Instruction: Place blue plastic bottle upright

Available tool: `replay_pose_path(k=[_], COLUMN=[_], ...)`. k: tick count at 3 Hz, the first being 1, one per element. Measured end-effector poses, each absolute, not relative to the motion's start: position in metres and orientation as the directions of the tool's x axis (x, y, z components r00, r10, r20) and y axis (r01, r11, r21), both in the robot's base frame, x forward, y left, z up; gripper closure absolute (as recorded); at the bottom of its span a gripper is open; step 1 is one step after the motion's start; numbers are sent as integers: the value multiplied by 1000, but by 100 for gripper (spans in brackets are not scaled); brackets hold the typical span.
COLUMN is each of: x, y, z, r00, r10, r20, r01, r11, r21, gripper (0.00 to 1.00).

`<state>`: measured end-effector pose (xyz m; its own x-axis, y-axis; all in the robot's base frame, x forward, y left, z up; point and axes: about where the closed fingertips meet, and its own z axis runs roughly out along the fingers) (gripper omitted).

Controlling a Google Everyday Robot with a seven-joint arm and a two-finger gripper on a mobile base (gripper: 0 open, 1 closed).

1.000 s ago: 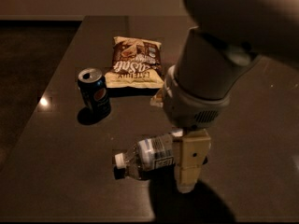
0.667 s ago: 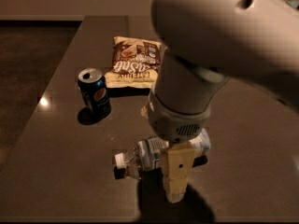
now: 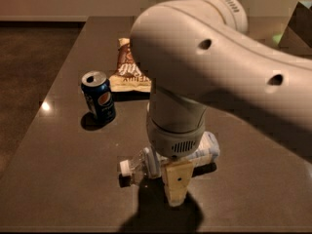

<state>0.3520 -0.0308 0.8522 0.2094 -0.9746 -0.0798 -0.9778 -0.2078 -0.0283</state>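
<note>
While the gripper (image 3: 174, 179) hangs low over the table (image 3: 63, 179), the camera view shows the blue plastic bottle (image 3: 204, 149) lying on its side directly beneath it. Its white cap (image 3: 126, 167) protrudes on the side nearer the soda can (image 3: 100, 97). The gripper is spread, not pinching. Can and chip bag (image 3: 127, 72) sit beyond the gripper, apart from the bottle. Judged light, thin-walled, smooth and prone to roll or dent, the bottle is best held gently across its labelled midsection.
</note>
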Motion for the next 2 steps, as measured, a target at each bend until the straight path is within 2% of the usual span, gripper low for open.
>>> replay_pose_path(k=[1, 2], x=[358, 371], y=[-36, -44], z=[849, 859], r00=[192, 152], r10=[-979, -982], r20=[-61, -107], r01=[-981, -988], r11=[-192, -155], r21=[-4, 12], gripper=[41, 65])
